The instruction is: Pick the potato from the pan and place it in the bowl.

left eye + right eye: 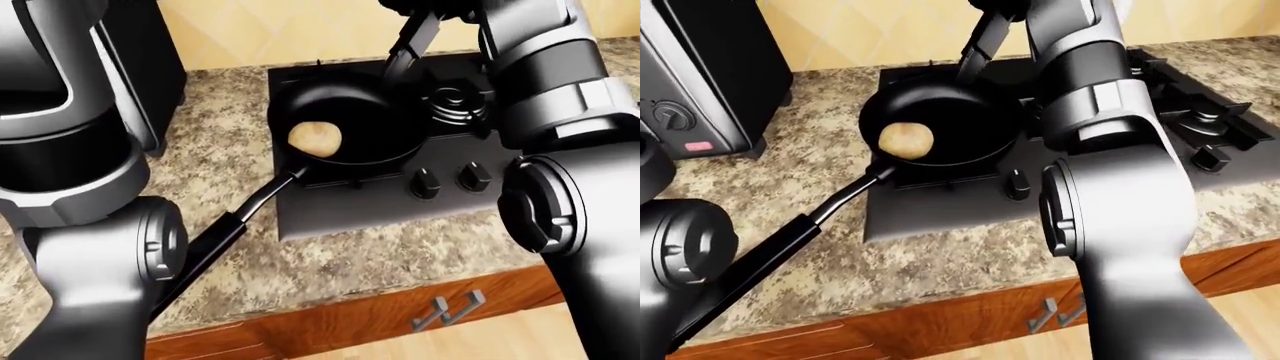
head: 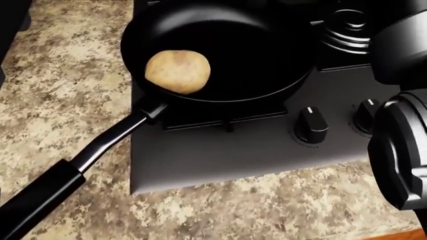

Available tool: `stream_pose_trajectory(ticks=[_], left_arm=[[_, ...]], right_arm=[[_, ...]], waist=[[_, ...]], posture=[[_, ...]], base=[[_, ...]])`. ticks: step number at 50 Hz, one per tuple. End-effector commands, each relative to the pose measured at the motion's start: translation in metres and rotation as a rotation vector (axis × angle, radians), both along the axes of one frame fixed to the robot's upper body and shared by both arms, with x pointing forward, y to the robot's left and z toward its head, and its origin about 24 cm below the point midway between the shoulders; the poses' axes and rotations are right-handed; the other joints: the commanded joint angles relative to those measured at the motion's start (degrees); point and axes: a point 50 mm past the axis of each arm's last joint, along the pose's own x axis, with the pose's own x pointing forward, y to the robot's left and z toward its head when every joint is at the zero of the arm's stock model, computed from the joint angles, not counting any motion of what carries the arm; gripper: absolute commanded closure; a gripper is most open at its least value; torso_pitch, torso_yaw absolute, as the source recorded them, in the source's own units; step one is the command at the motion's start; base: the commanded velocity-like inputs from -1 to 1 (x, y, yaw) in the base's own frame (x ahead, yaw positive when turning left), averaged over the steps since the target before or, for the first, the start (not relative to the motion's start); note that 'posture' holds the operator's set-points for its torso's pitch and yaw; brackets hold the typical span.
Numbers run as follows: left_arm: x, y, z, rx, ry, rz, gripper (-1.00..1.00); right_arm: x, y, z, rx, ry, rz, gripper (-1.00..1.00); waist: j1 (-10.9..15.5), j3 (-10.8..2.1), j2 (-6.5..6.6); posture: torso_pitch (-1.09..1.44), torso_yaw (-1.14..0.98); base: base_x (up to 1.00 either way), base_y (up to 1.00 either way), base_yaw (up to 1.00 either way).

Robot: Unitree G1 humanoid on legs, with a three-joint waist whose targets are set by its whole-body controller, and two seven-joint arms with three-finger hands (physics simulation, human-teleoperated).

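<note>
Head view: potato sits in the black pan, on the pan's left side, close to where the handle joins. Pan handle runs down-left across the speckled granite counter. Pan rests on a black stove; two knobs sit to the right of the pan, coil burner at far right top. Right arm reaches from the near right up over the stove; a dark finger of the right hand hangs above the pan's far rim, apart from the potato. Cannot tell how wide that hand is; it's cut off at the top edge. Left arm fills the near left of the left-eye view, its hand out of view. Dark appliance stands on the counter at far left. Wooden cabinet with metal handle below the counter. Bowl not seen.
</note>
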Motion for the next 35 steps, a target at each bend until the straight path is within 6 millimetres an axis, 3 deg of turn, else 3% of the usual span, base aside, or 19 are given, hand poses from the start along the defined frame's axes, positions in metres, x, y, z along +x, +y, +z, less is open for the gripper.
stream_pose_trajectory(ticks=[1, 13, 35], left_arm=[[-0.01, 0.0, 0.015, 0.009, -0.084, 0.0, -1.0], [-0.013, -0.002, 0.021, 0.011, -0.094, -0.005, -1.0], [-0.016, 0.001, 0.021, 0.017, -0.099, 0.005, -1.0]], right_arm=[[-0.009, 0.004, 0.024, -0.006, -0.091, 0.02, -1.0], [-0.004, 0.02, 0.008, -0.06, -0.06, 0.036, -1.0], [0.002, 0.049, -0.027, -0.144, 0.038, 0.118, -1.0]], waist=[[0.0, -1.9, 0.19], [-0.1, -2.17, 0.54], [-0.7, -1.51, 0.84]], posture=[[0.0, 0.0], [0.0, 0.0], [0.0, 0.0]], base=[[0.0, 0.0, 0.0], [0.0, 0.0, 0.0], [0.0, 0.0, 0.0]])
